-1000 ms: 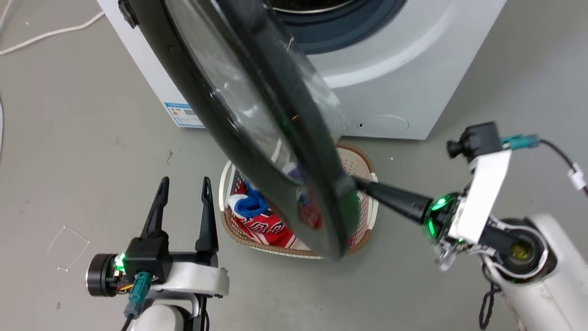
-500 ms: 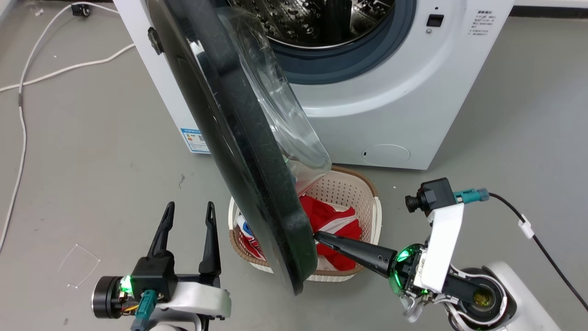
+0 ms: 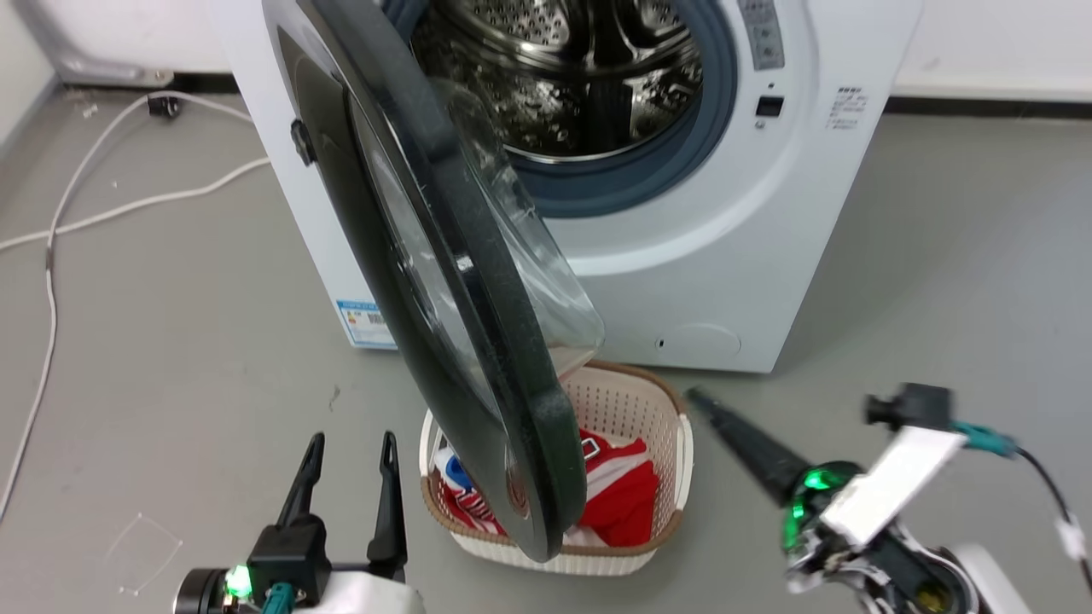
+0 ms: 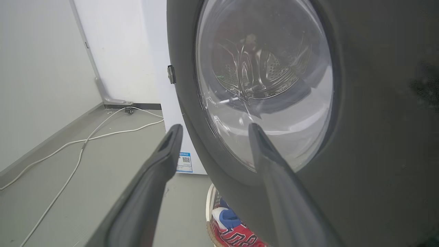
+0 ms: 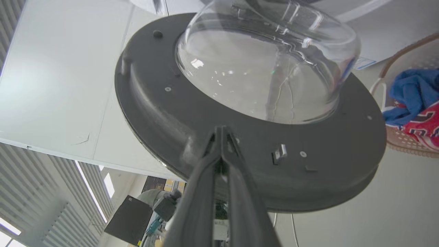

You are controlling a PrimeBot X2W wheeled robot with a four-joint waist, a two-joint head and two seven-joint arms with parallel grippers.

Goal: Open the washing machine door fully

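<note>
The washing machine door (image 3: 512, 367) stands swung out from its hinge on the left, edge-on to the head view, with its glass bowl (image 3: 546, 290) facing the steel drum (image 3: 580, 77). My right gripper (image 3: 693, 395) is shut with nothing in it. It points at the door's free edge from the right, with a gap between them. In the right wrist view the right gripper (image 5: 222, 128) aims at the door's inner rim (image 5: 154, 103) below the bowl (image 5: 260, 61). My left gripper (image 3: 351, 439) is open at the lower left. Seen from the left wrist, the left gripper (image 4: 215, 127) faces the door's outer face (image 4: 377, 137).
A cream laundry basket (image 3: 631, 401) with red and blue clothes (image 3: 627, 495) sits on the floor under the door's lower edge. The white washing machine (image 3: 699, 281) stands behind it. A white cable (image 3: 128, 205) trails across the grey floor at the left.
My right gripper's tip has come off the door's free edge and drawn back to the right. The head camera has tilted up, so the drum now shows. The left gripper stays open.
</note>
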